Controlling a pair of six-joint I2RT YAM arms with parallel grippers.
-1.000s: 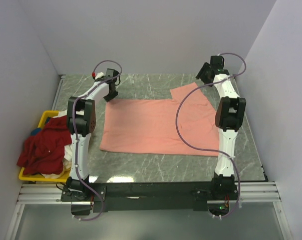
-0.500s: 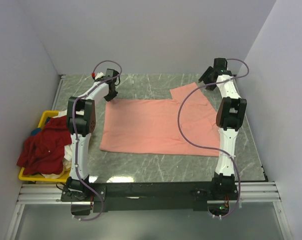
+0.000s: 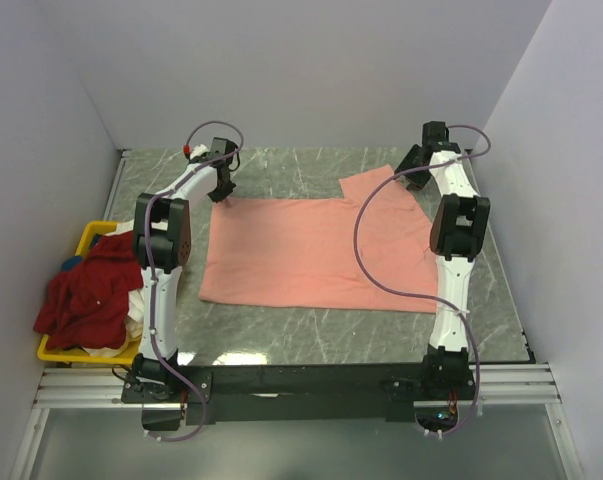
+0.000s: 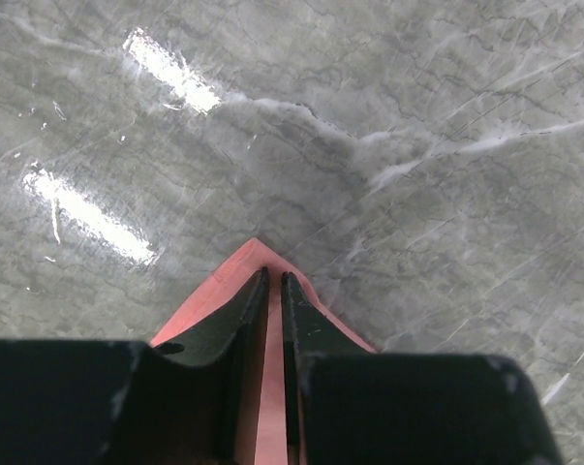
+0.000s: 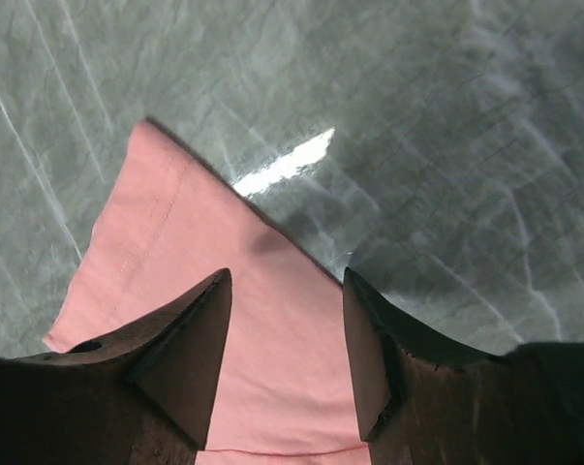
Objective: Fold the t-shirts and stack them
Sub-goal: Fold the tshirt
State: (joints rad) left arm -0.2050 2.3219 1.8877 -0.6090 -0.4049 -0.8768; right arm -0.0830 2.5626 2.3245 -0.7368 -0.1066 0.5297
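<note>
1. The salmon-pink t-shirt (image 3: 311, 250) is lying spread flat in the middle of the grey marble counter (image 3: 281, 170), in the same place and outline as a second ago.
2. The left tool (image 3: 224, 189) is sitting at the shirt's far-left corner, hardly shifted from the earlier frames.
3. In the left wrist view, the left tool (image 4: 273, 276) is clenched on that corner. Its fingers are almost touching, a thin strip of pink cloth is showing between them, and the corner's tip (image 4: 258, 256) is poking out onto the bare counter (image 4: 388, 116).
4. The right tool (image 3: 413, 168) is the part that is changing. A second ago it was hanging farther back and higher over the far-right corner, and now it is coming down and in over the far-right sleeve (image 3: 381, 190).
5. In the right wrist view, the right tool (image 5: 286, 281) is released. Its fingers are standing wide apart astride the sleeve's edge, with pink cloth (image 5: 175, 252) under the left finger and grey counter (image 5: 446, 116) beyond the right one.
6. Whether the right fingertips are already touching the cloth is hard to tell from these angles.
7. The dark red t-shirt (image 3: 86, 295) is lying heaped over the yellow bin (image 3: 89, 236) at the left edge, with the white t-shirt (image 3: 106, 350) peeking out beneath it. Both are lying unchanged.
</note>
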